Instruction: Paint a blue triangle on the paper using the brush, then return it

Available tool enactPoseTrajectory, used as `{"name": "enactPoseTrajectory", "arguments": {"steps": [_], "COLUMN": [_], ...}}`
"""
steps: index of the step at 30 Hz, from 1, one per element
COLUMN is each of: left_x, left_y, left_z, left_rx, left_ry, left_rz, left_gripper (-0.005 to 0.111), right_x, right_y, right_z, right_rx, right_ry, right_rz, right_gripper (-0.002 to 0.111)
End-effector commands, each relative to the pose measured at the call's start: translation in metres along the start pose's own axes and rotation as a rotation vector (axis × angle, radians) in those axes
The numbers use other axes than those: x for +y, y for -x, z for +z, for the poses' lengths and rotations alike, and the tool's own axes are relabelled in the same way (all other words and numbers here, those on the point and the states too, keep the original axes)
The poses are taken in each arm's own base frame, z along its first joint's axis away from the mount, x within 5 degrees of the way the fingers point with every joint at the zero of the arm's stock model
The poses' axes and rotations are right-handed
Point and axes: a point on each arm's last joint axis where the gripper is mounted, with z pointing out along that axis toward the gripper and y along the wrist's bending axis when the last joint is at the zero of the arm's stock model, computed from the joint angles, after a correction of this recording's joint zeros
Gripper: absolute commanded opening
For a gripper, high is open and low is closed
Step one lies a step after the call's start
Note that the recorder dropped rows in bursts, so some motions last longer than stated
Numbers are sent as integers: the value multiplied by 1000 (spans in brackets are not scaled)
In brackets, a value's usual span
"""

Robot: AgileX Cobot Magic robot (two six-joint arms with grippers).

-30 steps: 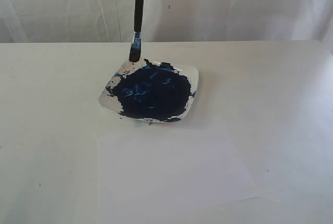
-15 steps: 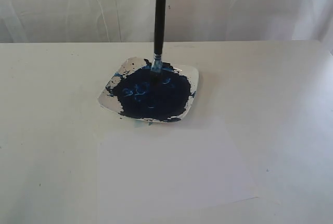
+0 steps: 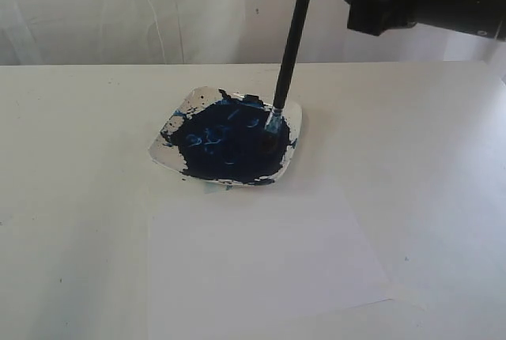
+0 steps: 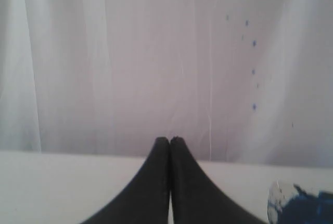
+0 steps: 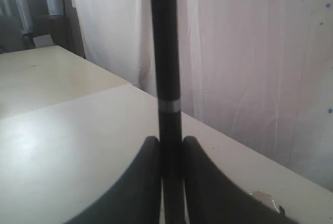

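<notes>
Since half a second ago, my brush [image 3: 288, 51] has swung from the plate's [image 3: 162, 146] 12 o'clock side to its 3 o'clock side. It now leans, with its bristles in the dark blue paint [image 3: 221, 138]. My right gripper [image 5: 169, 143] is clamped on the black handle close to its pale band. My left gripper [image 4: 169, 141] has its jaws pressed together. White paper [image 3: 261, 253] lies flat on the table [image 3: 71, 158], just beside the plate at its 6 o'clock.

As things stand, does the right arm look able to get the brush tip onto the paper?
Probably yes. The right gripper holds the brush with its tip at the plate, and the paper lies bare right beside it, nothing between.
</notes>
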Motion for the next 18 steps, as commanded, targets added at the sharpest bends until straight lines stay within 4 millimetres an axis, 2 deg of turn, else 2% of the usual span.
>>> {"name": "enactPoseTrajectory", "arguments": {"steps": [1,4,7,11,13,15,16,18], "left_x": [-3,-6,-8,-18,-39,-64,-78,-99], "left_y": [27,42,58,56,41,26,18,7], "left_z": [10,29,60,99,112,117,118,122], "left_rx": [5,219,406,732,960,1112,1134,1124], "left_ry": [-7,-15,-16,-79,-254,-533,-732,-980], "left_rz": [-16,36,114,108,106,129,172,133], "left_gripper": [0,0,0,0,0,0,0,0], "right_x": [-6,-10,-13,-12,-12,-12,-12,-12], "right_y": [-6,-11,-14,-15,-15,-15,-15,-15], "right_z": [3,6,9,9,9,9,9,9], "right_rx": [-6,-2,8,6,6,6,6,6], "right_ry": [-16,-21,-20,-12,-12,-12,-12,-12], "right_rz": [-5,17,27,26,26,26,26,26], "right_gripper": [0,0,0,0,0,0,0,0]}}
